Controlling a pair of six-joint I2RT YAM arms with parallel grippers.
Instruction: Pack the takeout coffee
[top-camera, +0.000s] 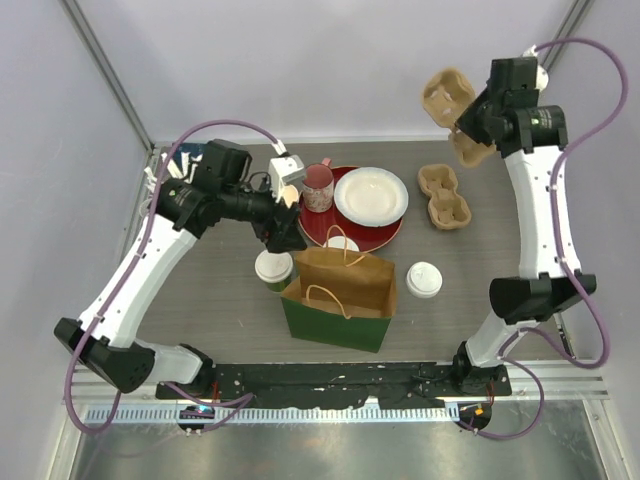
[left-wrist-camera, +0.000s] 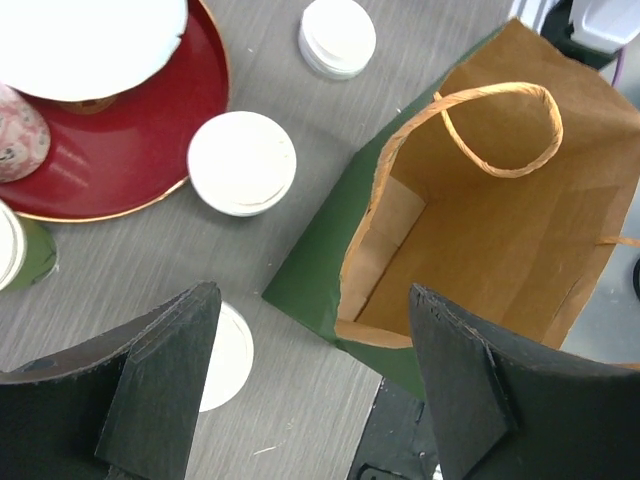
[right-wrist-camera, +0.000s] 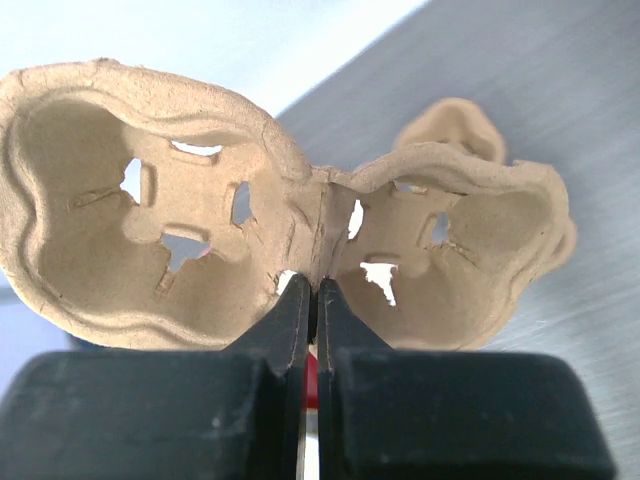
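Note:
Three white-lidded coffee cups show from above: one (top-camera: 273, 268) left of the bag, one (top-camera: 423, 280) right of it, one (top-camera: 342, 244) behind it. The green paper bag (top-camera: 340, 300) stands open, brown inside (left-wrist-camera: 480, 220). My left gripper (top-camera: 285, 228) hovers open and empty over the table (left-wrist-camera: 312, 295) beside the bag's corner. A lid (left-wrist-camera: 228, 355) shows partly behind its left finger, and other lids (left-wrist-camera: 242, 162) (left-wrist-camera: 338, 37) lie beyond. My right gripper (top-camera: 476, 125) is raised at the back right, shut (right-wrist-camera: 312, 285) on the middle rib of a pulp cup carrier (right-wrist-camera: 180, 220).
A red tray (top-camera: 385, 235) holds a white plate (top-camera: 370, 195) and a pink speckled mug (top-camera: 318, 187). A second pulp carrier (top-camera: 443, 195) lies on the table at the right. Another green cup (left-wrist-camera: 15, 250) sits at the left edge of the left wrist view.

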